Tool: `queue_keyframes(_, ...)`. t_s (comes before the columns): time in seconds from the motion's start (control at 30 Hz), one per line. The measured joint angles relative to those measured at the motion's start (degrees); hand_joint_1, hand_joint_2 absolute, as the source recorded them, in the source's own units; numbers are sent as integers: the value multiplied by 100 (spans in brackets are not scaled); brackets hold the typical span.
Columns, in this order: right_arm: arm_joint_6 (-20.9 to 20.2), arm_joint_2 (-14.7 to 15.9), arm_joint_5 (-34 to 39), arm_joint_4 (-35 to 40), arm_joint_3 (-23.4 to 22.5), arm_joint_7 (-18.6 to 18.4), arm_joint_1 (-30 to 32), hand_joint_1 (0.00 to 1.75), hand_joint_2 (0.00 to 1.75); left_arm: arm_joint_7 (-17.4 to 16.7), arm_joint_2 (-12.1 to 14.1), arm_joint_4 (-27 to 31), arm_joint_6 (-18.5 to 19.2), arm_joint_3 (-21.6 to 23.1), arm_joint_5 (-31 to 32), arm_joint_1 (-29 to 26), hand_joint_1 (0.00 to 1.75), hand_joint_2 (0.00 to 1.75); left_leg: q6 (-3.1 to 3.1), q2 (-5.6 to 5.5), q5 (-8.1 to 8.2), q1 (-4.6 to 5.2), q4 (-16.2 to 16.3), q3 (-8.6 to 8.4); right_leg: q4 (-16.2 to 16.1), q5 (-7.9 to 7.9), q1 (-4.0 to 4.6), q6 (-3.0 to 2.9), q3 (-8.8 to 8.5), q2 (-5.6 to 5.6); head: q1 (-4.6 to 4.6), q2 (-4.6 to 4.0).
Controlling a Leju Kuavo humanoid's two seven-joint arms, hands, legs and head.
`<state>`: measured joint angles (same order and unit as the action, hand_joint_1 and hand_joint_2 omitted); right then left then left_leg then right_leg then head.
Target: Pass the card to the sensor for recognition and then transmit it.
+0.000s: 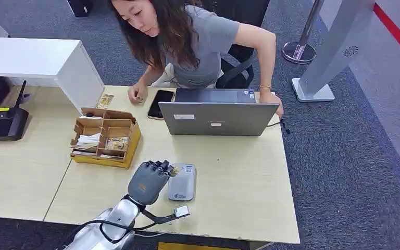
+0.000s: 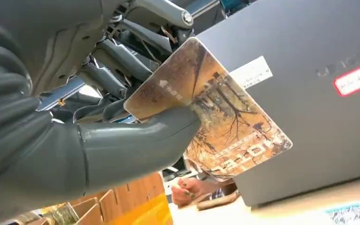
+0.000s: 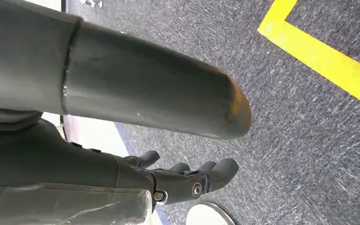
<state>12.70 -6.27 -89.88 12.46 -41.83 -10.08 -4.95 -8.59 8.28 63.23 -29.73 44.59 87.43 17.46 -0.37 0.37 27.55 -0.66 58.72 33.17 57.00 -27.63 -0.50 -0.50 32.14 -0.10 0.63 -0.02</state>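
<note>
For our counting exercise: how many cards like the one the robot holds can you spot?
3, perhaps more hidden: the card in the left hand, one in the cardboard organizer, one on the table near the person's hand.

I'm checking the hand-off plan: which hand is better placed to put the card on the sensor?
Left. The left hand already holds the card between thumb and fingers, right beside the grey sensor on the table. The right hand hangs over carpet, holding nothing.

Left hand [image 2: 98,126] pinches card [image 2: 215,117], thumb on face; laptop [image 2: 309,108] behind; possibly person's fingers [image 2: 186,190] beyond.
</note>
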Motion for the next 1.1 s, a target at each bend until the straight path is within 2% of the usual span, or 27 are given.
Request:
queue_keyframes(0.67, 0, 2, 2, 0, 7, -2, 3, 0, 0, 59, -37, -188, 28, 92, 0, 2, 175, 175, 0, 0, 0, 0, 0, 0, 0, 0, 0, 0, 0, 0, -2, 0)
queue_keyframes(1.1, -9, 2, 0, 0, 33, -2, -2, 0, 0, 195, -280, -376, -140, 129, 0, -26, 175, 175, 3, 0, 2, 1, 0, 0, 0, 0, -1, 0, 0, -1, -2, 0)
